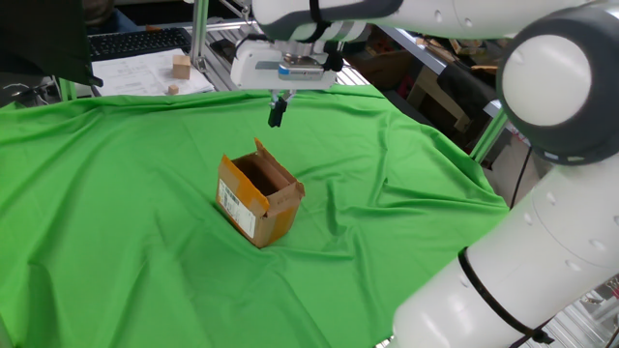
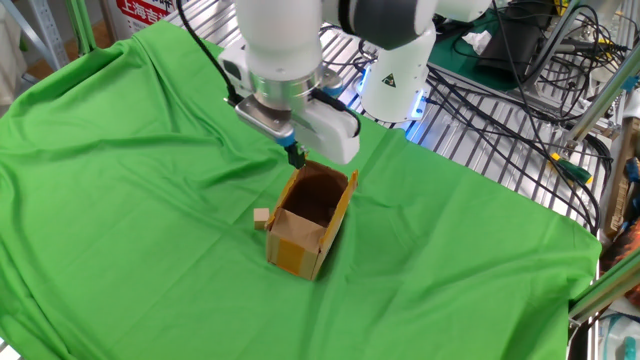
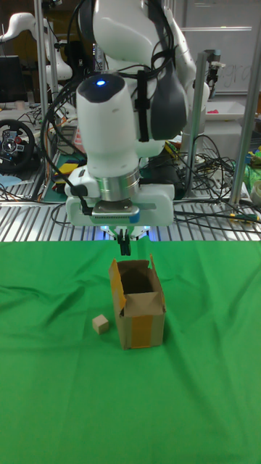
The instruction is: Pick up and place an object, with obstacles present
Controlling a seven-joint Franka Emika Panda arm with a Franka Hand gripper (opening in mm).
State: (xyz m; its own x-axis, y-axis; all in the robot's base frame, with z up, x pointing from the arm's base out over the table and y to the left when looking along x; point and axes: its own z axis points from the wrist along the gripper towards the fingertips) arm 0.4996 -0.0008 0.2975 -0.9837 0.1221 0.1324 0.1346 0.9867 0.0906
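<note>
A green cloth (image 1: 116, 222) covers most of the desk, rumpled into soft folds. Over it leans the big white arm (image 1: 542, 87), its wrist reaching in above the middle of the cloth. Near the centre stands the brown cardboard box (image 1: 257, 200), open at the top with its flaps upright and a white printed label on one side wall. From where I stand the hand (image 2: 295, 157) hangs in the air just behind the box's far rim, clear of the flaps and well above the cloth; its two dark fingers point straight down and look pressed together with nothing between them. The small wooden cube (image 2: 261, 218) sits on the cloth just beside the box, close to one of its lower corners but not touching it as far as I can tell; the box hides it from one side of the room. Beyond the cloth's far edge, on some white papers, a larger tan wooden block (image 1: 181, 65) stands.
</note>
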